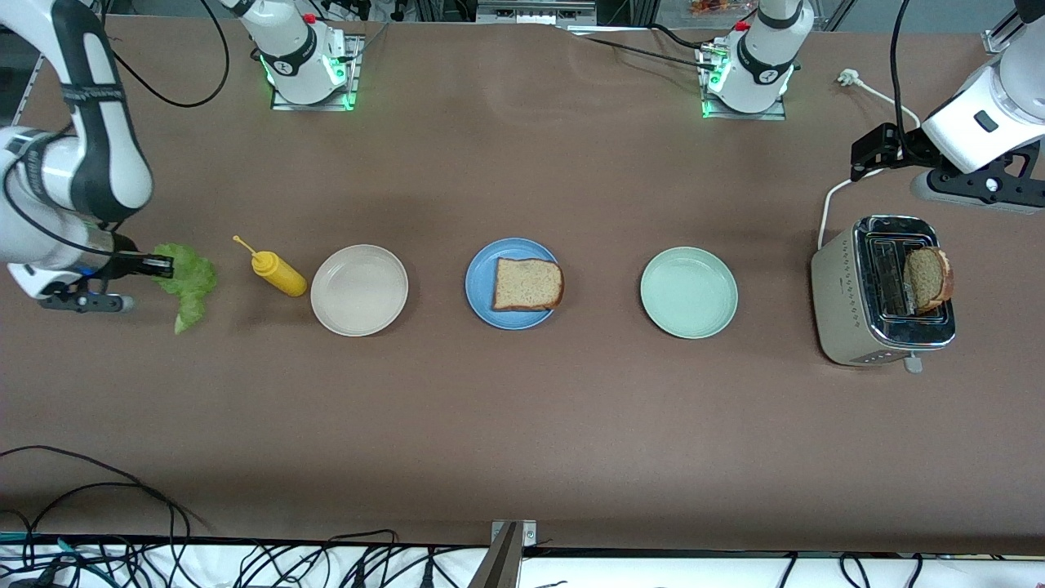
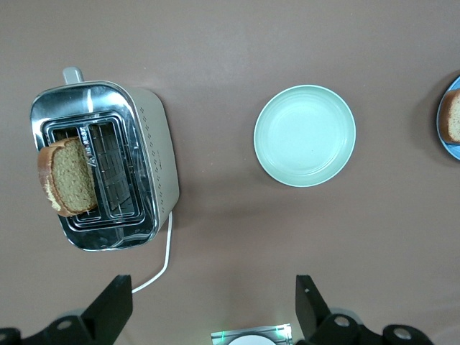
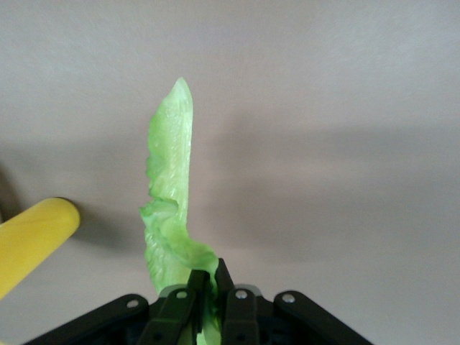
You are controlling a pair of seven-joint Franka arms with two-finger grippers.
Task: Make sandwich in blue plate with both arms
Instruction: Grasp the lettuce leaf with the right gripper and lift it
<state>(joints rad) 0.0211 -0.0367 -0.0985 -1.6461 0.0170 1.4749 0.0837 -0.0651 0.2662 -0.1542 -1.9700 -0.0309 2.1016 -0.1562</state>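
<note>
The right wrist view showed the right gripper (image 3: pixel 203 282) fingers clenched on the lettuce leaf (image 3: pixel 169 187) — long axis pointing away, beside the mustard bottle (image 1: pixel 276 270). The left gripper (image 2: pixel 214 302) hung released above the toaster (image 2: pixel 108 165); one toast slice (image 1: pixel 527 284) lay on the blue plate (image 1: pixel 478 282).

Both arms (image 1: pixel 82 155): white jointed shells, black joint bands, black cables trailing. Bases lit green, red buttons on top. Grippers were black, screws visible.
</note>
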